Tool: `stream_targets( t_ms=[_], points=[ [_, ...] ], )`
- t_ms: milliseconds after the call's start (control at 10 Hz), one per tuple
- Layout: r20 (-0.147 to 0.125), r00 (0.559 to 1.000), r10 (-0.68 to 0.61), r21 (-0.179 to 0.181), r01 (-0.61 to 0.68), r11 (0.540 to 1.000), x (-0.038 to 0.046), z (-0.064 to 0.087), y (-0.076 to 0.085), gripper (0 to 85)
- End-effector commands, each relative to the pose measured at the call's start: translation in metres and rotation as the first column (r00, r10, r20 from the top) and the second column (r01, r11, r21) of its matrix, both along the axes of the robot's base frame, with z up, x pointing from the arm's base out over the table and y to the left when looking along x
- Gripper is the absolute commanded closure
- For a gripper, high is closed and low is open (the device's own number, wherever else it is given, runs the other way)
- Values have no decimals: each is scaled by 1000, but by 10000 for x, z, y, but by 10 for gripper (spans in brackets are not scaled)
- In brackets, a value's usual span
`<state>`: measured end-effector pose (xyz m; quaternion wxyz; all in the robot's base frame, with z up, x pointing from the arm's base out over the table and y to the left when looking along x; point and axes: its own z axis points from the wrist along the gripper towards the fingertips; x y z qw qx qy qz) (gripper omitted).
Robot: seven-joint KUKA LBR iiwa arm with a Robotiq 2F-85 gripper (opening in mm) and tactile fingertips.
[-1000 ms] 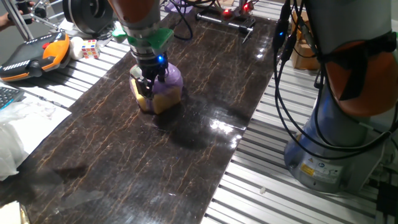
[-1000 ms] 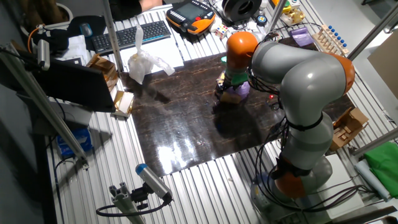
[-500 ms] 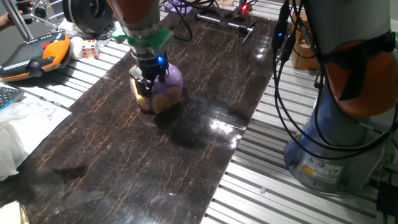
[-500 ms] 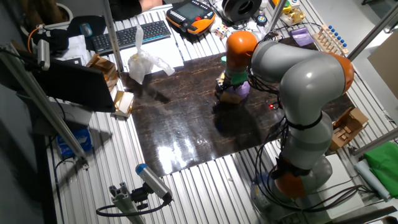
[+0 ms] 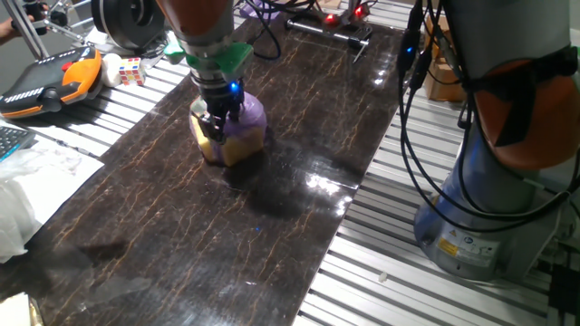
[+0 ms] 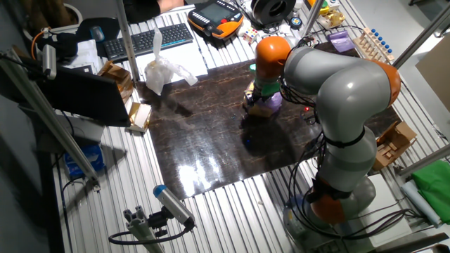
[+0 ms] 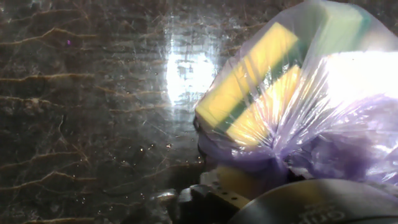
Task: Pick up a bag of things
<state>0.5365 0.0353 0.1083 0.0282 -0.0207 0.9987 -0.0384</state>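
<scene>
On the dark marbled table top (image 5: 272,226), toward its far end near the clutter, sits the bag of things (image 5: 237,129): a small rounded purple sack with yellow sponge blocks showing through the plastic, green-backed in the hand view, where the bag (image 7: 292,106) fills the right side. It rests on the surface, not lifted. The gripper (image 5: 218,116) is down on top of it, fingers sunk into the bunched plastic at the crown; whether they have closed on the film or only straddle it I cannot tell, since the fingertips are hidden in every view. My reading is that the approach and descent are done and the grasp is at or near closing, while the lift is still left. The arm reaches over from its base beside the table, wrist pointing straight down, green collar just above the bag. A white plastic bag (image 6: 163,72) lies well apart, near the keyboard (image 6: 148,41).
</scene>
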Motion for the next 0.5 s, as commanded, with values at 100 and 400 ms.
stream_targets(
  t_ms=[100,400],
  points=[
    [0,999,38,3,-38,999,6,0,-9,680],
    [13,998,66,2,-67,998,15,12,-11,843]
  ],
)
